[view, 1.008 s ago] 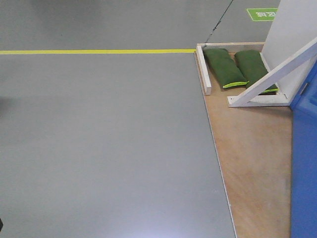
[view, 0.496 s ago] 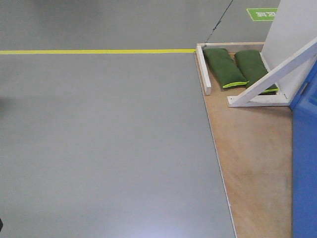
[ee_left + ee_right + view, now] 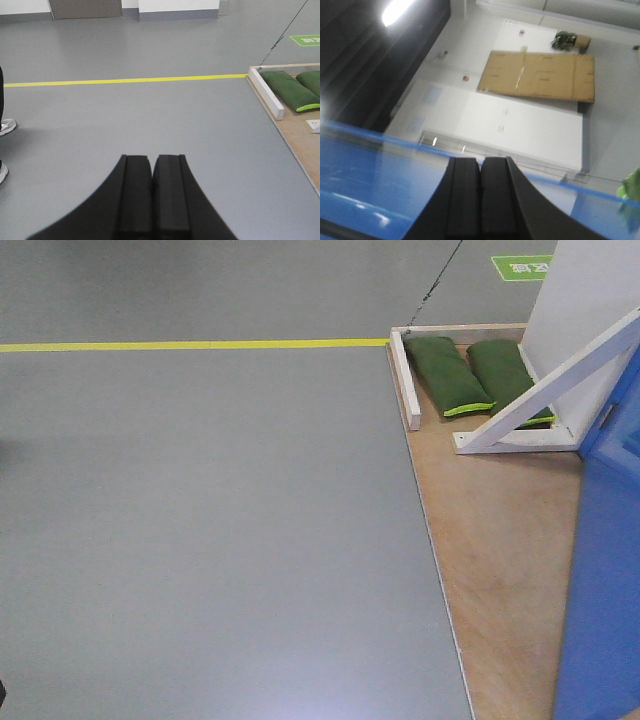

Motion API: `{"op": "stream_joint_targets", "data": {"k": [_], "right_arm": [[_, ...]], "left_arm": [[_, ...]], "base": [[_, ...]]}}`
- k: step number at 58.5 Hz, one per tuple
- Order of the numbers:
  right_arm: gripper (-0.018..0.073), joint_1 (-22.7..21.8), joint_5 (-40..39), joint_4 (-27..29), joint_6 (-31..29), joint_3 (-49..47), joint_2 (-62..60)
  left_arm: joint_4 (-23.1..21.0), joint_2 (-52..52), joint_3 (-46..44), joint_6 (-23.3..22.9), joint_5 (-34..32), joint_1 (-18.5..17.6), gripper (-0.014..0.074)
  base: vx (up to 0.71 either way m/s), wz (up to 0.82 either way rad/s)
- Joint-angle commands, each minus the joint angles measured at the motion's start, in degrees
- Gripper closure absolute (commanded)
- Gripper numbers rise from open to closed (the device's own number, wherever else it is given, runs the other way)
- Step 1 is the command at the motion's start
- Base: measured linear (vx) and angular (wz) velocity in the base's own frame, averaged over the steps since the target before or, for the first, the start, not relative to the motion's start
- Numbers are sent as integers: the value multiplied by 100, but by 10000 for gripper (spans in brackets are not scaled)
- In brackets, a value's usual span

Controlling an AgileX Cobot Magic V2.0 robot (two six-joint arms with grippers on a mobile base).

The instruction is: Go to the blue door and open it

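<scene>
The blue door (image 3: 605, 570) rises along the right edge of the front view, standing on a plywood base (image 3: 500, 540); its handle is out of view. In the right wrist view the glossy blue door (image 3: 375, 185) fills the lower left, close under my right gripper (image 3: 480, 162), which is shut with nothing held. My left gripper (image 3: 152, 160) is shut too and hangs over bare grey floor (image 3: 150, 115), left of the plywood base (image 3: 305, 140).
Two green sandbags (image 3: 450, 375) lie on the base beside a white wall panel (image 3: 585, 310) with a diagonal white brace (image 3: 545, 390). A yellow floor line (image 3: 190, 344) crosses the far floor. A person's shoes (image 3: 5, 127) show at the left edge of the left wrist view.
The view has shifted toward the door: the blue panel now covers more of the right edge, and the sandbags and brace have slid slightly left and up.
</scene>
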Motion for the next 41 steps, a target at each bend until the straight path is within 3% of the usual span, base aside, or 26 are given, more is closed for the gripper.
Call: {"op": "stream_joint_targets", "data": {"k": [1,18,30,41], "right_arm": [[551,984,1986,-190,63,-302,-281],[551,2399,2412,-190,63,-302,-309],[551,2773,2484,-190,63,-302,-200],[551,2773,2460,-144,63,-302,433]], "left_arm": [[-15,-78,-151,-39,-445,-20,524],[-15,-78,-151,-39,-445,-20,524],[-15,-78,-151,-39,-445,-20,524],[-15,-78,-151,-39,-442,-20,524]], "base": [[-1,-6],[-2,-8],[0,0],[0,1]]}}
